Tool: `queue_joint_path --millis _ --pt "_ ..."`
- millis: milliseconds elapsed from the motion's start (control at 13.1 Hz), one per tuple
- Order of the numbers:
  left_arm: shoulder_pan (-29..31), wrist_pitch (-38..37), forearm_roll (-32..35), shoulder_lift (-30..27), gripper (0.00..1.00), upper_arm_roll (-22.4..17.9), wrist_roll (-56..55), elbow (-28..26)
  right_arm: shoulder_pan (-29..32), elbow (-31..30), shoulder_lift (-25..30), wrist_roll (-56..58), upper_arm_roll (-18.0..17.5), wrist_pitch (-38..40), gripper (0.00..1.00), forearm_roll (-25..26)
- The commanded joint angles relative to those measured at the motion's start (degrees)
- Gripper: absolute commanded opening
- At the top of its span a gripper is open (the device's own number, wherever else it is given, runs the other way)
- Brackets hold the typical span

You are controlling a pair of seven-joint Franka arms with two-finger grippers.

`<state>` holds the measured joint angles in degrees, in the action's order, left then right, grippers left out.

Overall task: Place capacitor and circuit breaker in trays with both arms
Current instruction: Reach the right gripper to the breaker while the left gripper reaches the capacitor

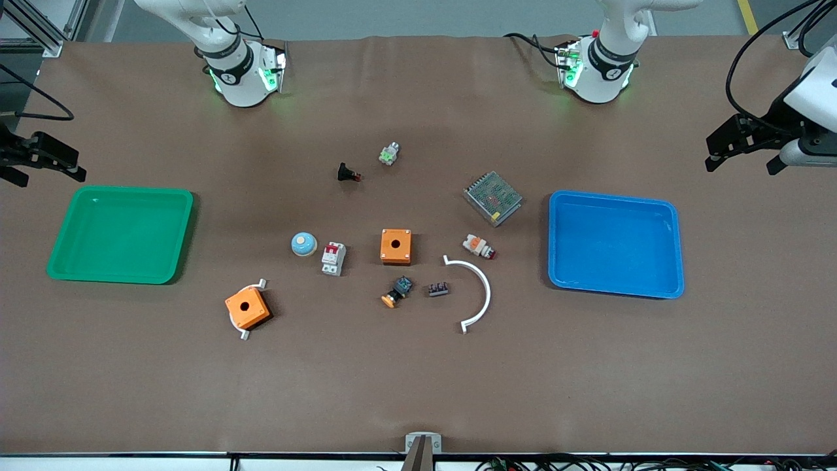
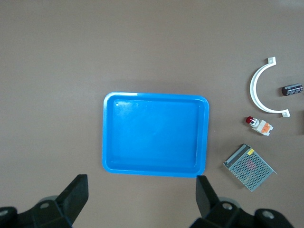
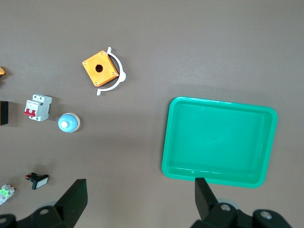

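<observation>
- Brown tabletop (image 1: pixel 418 379) carries all parts loose; neither of the 2 trays holds anything, so no placement is done yet as far as the views show.
- Capacitor (image 1: pixel 439 288): small dark ridged block, lower centre of the front view, resting on the tabletop between the orange-capped push-button (image 1: pixel 397 292) and the white curved bracket (image 1: pixel 474 292). Untouched.
- Circuit breaker (image 1: pixel 333 258): white-grey block with red switch, centre of the front view, just beside the round blue-and-white part (image 1: pixel 304 244) and near the orange box (image 1: pixel 396 246). Untouched.
- Green tray (image 1: pixel 120 233): left of the front view, empty.
- Blue tray (image 1: pixel 614 243): right of the front view, empty.
- Left pincer (image 1: pixel 742 145): at the right edge of the front view, raised by the blue tray; its wrist view shows the fingers spread, holding nothing.
- Right pincer (image 1: pixel 39 159): at the left edge of the front view, raised by the green tray; its wrist view shows the fingers spread, holding nothing.
- Judgement: task stands at its start. Both pick-ups and both placements remain; which tray takes which part cannot be told from the views.
</observation>
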<state>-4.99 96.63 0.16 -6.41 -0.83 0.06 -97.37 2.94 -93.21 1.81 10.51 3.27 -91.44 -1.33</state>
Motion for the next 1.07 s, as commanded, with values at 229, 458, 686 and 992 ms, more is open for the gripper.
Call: queue_joint_path --millis 229,458,686,992 --pt "-0.1 -1.5 -0.4 1.8 1.00 0.2 -1.9 2.3 0.1 -0.3 0.8 -0.2 0.1 0.2 1.00 -1.3" --pt "0.2 -1.5 -1.7 2.7 1.00 0.2 -0.8 1.7 -0.1 -0.3 0.7 -0.2 0.1 0.1 1.00 -1.3" --pt "-0.5 -1.5 -5.9 7.7 1.00 0.2 -2.0 2.4 -0.3 -0.3 0.7 -0.4 0.0 0.0 1.00 -1.5" --pt "-4.2 -1.1 -6.2 15.8 1.00 1.2 -6.3 8.5 -8.3 -3.2 -1.2 -12.7 0.0 -5.0 1.00 -1.5"
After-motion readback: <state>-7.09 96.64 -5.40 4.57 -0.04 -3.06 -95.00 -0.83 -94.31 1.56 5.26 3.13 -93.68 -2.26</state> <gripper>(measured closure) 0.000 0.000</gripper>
